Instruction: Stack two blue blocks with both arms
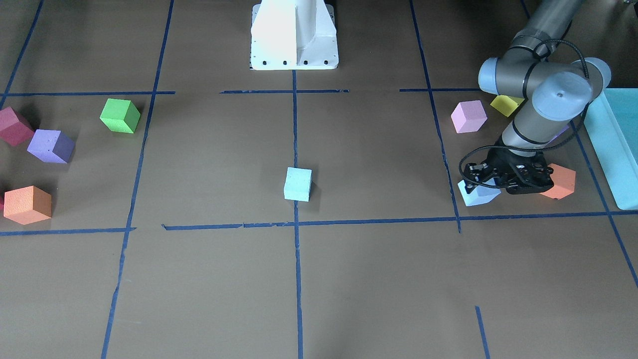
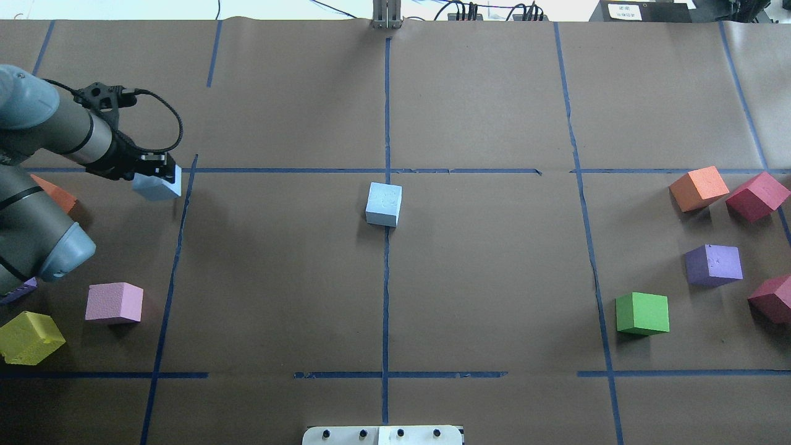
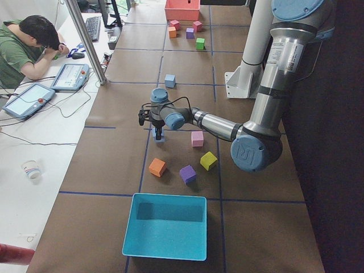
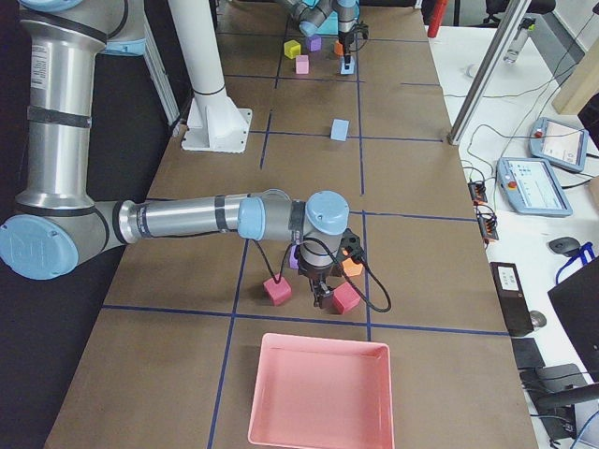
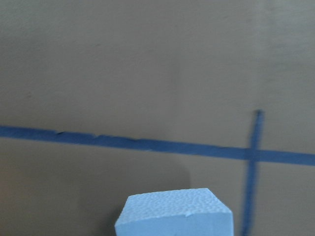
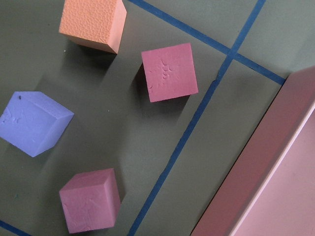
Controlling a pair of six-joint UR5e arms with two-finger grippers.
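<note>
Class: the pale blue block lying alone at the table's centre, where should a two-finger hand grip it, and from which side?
I'd come straight down from above and close on two opposite side faces of the centre blue block. It sits flat on the table, slightly turned, with no neighbours, so align the wrist to its edges.

"What colours are you seeing?"

"Dark blue tape lines [image 2: 385, 278] are gridding the brown paper table cover [image 2: 494, 93]. A pale blue foam cube [image 2: 384, 204] is standing out, and a second pale blue foam cube [image 2: 154, 187] is matching it."

"Anything brighter?"

"A green foam cube [image 2: 642, 313] and a purple foam cube [image 2: 714, 264] are glowing; a large teal box [image 1: 618, 149] is shining."
</note>
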